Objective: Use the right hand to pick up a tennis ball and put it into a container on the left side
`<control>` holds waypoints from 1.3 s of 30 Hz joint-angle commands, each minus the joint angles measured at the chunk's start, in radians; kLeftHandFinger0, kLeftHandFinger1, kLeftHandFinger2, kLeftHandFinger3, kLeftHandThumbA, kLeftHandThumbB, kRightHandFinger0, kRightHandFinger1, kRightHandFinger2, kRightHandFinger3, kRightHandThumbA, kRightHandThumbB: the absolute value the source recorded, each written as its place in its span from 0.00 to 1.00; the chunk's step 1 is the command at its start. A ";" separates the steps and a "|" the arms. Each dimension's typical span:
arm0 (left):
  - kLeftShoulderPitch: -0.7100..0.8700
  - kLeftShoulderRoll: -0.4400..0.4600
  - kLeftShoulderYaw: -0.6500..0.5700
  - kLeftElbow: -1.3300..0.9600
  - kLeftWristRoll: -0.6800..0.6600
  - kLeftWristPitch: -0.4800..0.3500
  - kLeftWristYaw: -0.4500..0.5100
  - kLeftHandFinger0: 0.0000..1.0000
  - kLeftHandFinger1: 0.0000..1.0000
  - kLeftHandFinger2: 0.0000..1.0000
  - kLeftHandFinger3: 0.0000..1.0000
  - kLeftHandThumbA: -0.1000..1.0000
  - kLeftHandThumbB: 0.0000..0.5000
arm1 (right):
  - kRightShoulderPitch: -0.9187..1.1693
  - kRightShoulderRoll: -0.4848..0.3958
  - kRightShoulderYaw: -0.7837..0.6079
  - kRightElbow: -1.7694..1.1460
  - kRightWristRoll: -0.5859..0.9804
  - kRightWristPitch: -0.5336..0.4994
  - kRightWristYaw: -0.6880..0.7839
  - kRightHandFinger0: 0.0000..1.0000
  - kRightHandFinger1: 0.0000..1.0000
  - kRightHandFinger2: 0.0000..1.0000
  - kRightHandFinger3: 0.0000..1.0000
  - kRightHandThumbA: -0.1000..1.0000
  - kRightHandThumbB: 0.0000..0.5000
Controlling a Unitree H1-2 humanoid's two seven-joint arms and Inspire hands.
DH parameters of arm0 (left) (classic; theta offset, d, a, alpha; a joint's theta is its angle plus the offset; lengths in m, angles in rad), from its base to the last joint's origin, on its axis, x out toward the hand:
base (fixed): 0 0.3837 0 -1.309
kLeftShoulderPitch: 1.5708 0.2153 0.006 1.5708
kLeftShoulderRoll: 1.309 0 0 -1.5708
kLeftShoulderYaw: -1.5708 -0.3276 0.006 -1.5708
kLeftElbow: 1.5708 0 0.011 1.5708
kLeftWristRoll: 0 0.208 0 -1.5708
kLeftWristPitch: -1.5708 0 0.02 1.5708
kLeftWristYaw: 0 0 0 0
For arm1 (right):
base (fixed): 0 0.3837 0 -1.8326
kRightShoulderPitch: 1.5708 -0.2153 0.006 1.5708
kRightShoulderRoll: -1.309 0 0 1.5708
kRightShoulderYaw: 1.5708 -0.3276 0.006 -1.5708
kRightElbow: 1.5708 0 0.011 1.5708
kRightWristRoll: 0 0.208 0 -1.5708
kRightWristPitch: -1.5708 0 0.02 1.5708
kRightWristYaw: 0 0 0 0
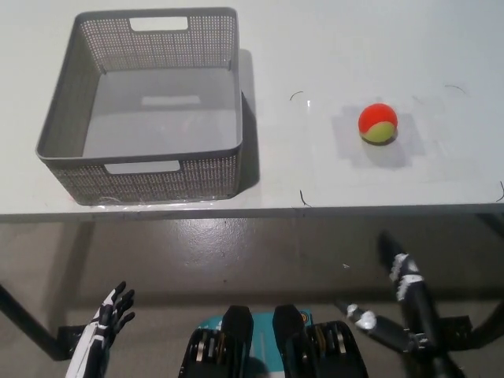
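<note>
A red and yellow tennis ball [378,123] lies on the white table [315,47], right of centre. A grey mesh basket [71,110] stands empty at the table's left. My black right hand [394,295] hangs below the table's front edge at the lower right, well short of the ball, fingers spread and holding nothing. At the bottom left corner rests my white left hand [106,323], below the table, fingers apart and empty.
The table's front edge [252,211] runs across the middle of the picture. Thin black marks outline a square patch [303,197] around the ball. Grey floor lies below the edge.
</note>
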 commanded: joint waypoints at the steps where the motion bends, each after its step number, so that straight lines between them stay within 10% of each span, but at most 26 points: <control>1: -0.022 0.016 0.003 -0.024 -0.015 -0.046 -0.020 1.00 1.00 1.00 1.00 1.00 0.47 | -0.022 0.004 -0.033 -0.120 -0.126 -0.001 -0.068 1.00 1.00 1.00 1.00 1.00 0.34; 22: -0.044 0.007 0.008 -0.003 -0.020 -0.046 -0.014 1.00 1.00 1.00 1.00 1.00 0.51 | -0.640 -0.171 -0.007 -0.108 -0.501 0.546 0.071 1.00 1.00 1.00 1.00 0.76 0.83; 39: -0.073 0.003 -0.009 0.023 -0.007 -0.043 -0.020 1.00 1.00 1.00 1.00 1.00 0.49 | -1.069 -0.262 0.084 0.596 -0.441 0.486 0.025 1.00 1.00 1.00 1.00 0.82 0.89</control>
